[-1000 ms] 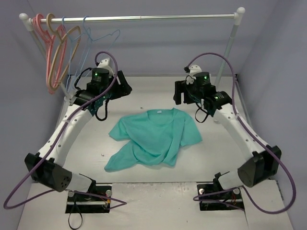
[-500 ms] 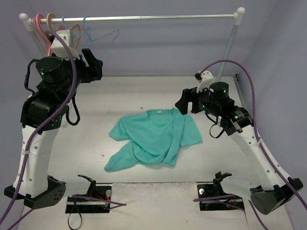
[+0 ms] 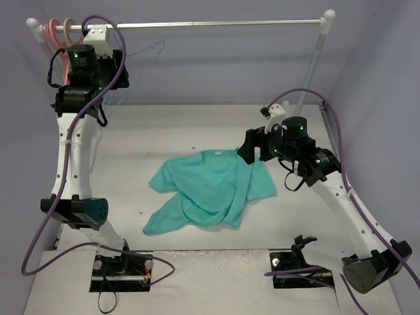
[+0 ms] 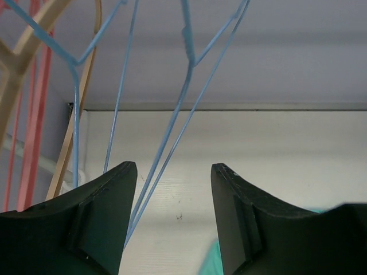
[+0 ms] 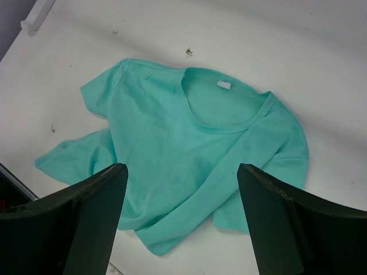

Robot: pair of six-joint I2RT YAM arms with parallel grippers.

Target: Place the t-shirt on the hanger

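Though crumpled, t-shirt (image 3: 211,187) on table (image 3: 187,128).

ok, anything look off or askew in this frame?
Only the t-shirt. It lies rumpled on the table, with its lower half twisted and bunched toward the left instead of spread flat. Nothing looks spilled or damaged.

Plain teal-green t-shirt (image 5: 189,154); light-blue hanger (image 4: 188,43); pink hanger (image 4: 35,123); tan hanger (image 4: 73,129)

The left arm stands upright, left claw (image 4: 174,172) high at eleven o'clock, jaws apart. The right claw (image 5: 182,172) at three o'clock angles downward, jaws wide.
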